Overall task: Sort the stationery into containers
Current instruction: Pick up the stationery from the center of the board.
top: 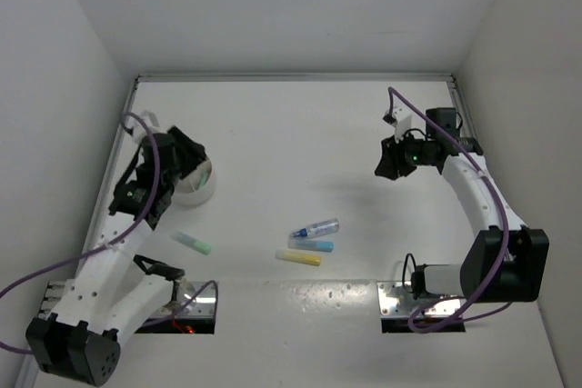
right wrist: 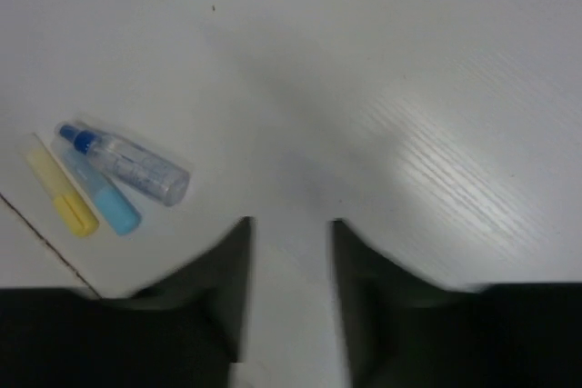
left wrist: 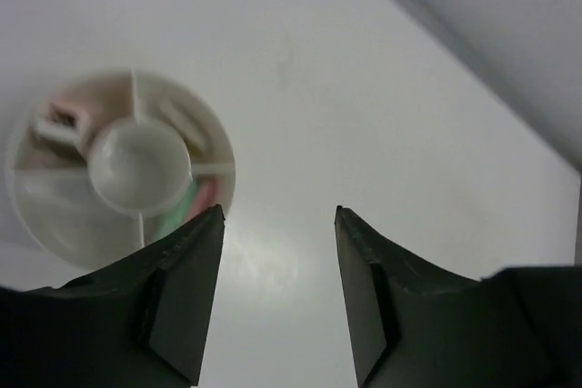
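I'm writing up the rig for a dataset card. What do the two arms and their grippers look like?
The left arm and right arm share white links, black joint housings and a purple cable looped alongside. The left gripper and right gripper each have two dark, wedge-shaped fingers tapering to the tips. No markings are legible.
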Robot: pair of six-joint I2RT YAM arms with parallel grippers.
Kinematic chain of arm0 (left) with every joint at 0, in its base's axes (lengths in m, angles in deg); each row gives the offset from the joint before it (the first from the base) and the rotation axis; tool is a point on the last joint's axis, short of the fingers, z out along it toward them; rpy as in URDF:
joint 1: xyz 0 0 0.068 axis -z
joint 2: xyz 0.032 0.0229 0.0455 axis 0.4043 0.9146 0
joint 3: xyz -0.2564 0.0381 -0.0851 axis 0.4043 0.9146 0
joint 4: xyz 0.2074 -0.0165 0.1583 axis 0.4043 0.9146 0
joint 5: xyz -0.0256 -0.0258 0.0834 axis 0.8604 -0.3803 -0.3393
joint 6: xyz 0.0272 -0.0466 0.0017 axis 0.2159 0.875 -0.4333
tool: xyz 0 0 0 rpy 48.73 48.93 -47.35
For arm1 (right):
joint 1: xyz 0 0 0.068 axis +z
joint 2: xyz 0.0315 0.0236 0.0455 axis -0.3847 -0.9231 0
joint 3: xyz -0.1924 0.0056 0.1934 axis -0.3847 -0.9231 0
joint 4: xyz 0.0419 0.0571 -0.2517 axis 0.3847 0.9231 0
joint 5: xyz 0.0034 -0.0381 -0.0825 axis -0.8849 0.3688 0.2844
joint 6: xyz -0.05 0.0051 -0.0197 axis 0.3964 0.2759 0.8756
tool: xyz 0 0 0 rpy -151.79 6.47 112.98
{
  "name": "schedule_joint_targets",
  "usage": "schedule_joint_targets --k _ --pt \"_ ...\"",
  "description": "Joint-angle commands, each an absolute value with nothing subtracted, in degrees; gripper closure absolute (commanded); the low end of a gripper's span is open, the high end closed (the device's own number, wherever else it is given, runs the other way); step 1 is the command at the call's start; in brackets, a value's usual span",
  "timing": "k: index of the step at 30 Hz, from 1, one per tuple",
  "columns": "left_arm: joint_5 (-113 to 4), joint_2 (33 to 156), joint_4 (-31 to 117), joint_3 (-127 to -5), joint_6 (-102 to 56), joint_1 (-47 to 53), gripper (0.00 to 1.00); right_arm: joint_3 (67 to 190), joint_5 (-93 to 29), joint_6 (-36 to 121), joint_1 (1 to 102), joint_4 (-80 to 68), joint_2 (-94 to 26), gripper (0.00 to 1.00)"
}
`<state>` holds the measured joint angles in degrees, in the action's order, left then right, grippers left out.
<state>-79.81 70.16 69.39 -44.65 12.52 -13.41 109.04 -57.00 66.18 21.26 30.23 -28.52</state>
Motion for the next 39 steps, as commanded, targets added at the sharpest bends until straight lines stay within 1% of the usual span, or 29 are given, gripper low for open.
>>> schedule_joint_targets --k 1,2,4,5,6,7,9,10,11,13,14,15,17,18,20,21,22,23,24,25,27,29,31,32,33,35,37,38,39 --pt "-68.6 68.0 75.6 -34.0 19.6 -8.3 0.42 111.1 -61.1 68.3 21.7 32.2 -29.0 0.86" --pt "-68.0 65.7 75.5 -32.5 20.4 -6.3 0.4 111.8 -60.6 68.3 22.4 32.7 -29.9 1.0" --pt "-66.6 65.0 73.7 -30.7 19.2 -0.5 0.4 112.4 -62.7 69.7 23.1 34.8 -30.9 1.0" --pt "-65.2 65.0 71.7 -29.6 16.5 3.0 0.5 113.8 -64.4 71.9 24.5 37.1 -32.5 0.77" --pt "-63.9 66.0 71.7 -29.6 16.5 4.5 0.59 114.4 -65.1 73.3 25.5 37.1 -33.4 0.6" --pt "-62.6 67.2 69.7 -29.6 13.3 6.0 0.63 115.0 -65.1 74.9 26.7 39.8 -34.5 0.45" --pt "-60.8 71.1 69.1 -30.7 10.9 10.3 0.68 115.5 -65.7 77.1 30.3 40.6 -37.0 0.18" --pt "-60.8 75.9 69.1 -31.9 8.9 12.1 0.68 115.5 -64.8 77.8 31.4 40.6 -37.0 0.12" --pt "-61.9 78.1 69.1 -34.3 8.8 14.0 0.68 114.8 -63.9 77.9 32.5 40.6 -37.5 0.09" --pt "-68.3 83.2 69.1 -36.8 8.1 19.2 0.52 114.0 -63.3 78.8 35.1 38.6 -36.7 0.06" --pt "-73.0 84.1 69.1 -39.0 8.1 20.3 0.47 112.7 -63.3 80.2 35.7 38.6 -35.9 0.02" --pt "-74.4 84.1 69.1 -39.8 8.1 21.1 0.42 111.8 -63.3 84.3 36.9 37.9 -34.9 0.02" --pt "-76.7 82.7 69.1 -41.5 8.1 21.1 0.41 107.4 -65.9 89.9 38.1 35.9 -30.3 0.01" --pt "-79.9 81.1 69.1 -42.8 8.1 20.5 0.39 105.7 -66.6 98.9 39.2 35.2 -28.9 0.01" --pt "-84.3 77.1 69.7 -43.5 8.2 20.5 0.24 101.5 -66.7 104.9 40.4 30.9 -26.6 0.01" --pt "-85.8 72.4 70.6 -43.5 8.2 20.5 0.12 100.9 -66.7 106.2 41.1 29.6 -26.6 0.01" --pt "-86.7 70.3 71.3 -43.5 8.2 18.9 0.01 100.9 -66.7 107.9 42.5 29.0 -27.8 0.01" --pt "-86.7 68.6 72.9 -43.5 8.2 18.3 0.0 103.1 -66.7 109.2 43.2 31.4 -29.4 0.02" --pt "-86.7 67.1 74.0 -43.5 8.2 18.3 0.0 104.3 -66.7 109.8 44.5 32.8 -33.5 0.06" --pt "-87.4 64.7 75.5 -43.5 9.0 17.6 0.0 106.4 -67.3 111.2 45.2 34.2 -35.6 0.18" --pt "-88.3 63.2 78.8 -42.9 12.0 17.5 0.06 106.9 -67.3 111.9 47.3 35.3 -39.4 0.31" --pt "-89.0 62.6 81.3 -42.4 14.6 16.8 0.07 106.3 -65.8 111.9 48.8 31.7 -40.1 0.36" --pt "-89.5 62.6 83.5 -41.7 16.1 16.2 0.1 105.5 -64.3 111.9 50.1 30.0 -41.8 0.36" --pt "-89.6 61.4 83.5 -40.8 16.1 16.2 0.12 105.5 -64.3 113.5 50.9 31.0 -42.5 0.39" --pt "-89.6 60.8 83.5 -40.3 16.7 15.6 0.12 106.1 -64.8 115.0 50.9 32.4 -43.0 0.41" --pt "-89.6 59.5 83.5 -39.1 16.7 15.6 0.12 106.1 -65.5 118.2 52.3 35.3 -44.1 0.42" --pt "-89.6 58.5 83.5 -38.6 16.0 15.1 0.12 106.1 -64.9 118.9 53.1 35.4 -44.1 0.43" --pt "-89.6 57.8 83.5 -38.6 16.0 15.1 0.12 105.2 -63.6 118.9 54.1 33.1 -44.7 0.47" --pt "-89.6 57.7 84.3 -38.6 15.4 15.1 0.12 104.5 -62.7 118.4 54.6 32.3 -44.7 0.47"
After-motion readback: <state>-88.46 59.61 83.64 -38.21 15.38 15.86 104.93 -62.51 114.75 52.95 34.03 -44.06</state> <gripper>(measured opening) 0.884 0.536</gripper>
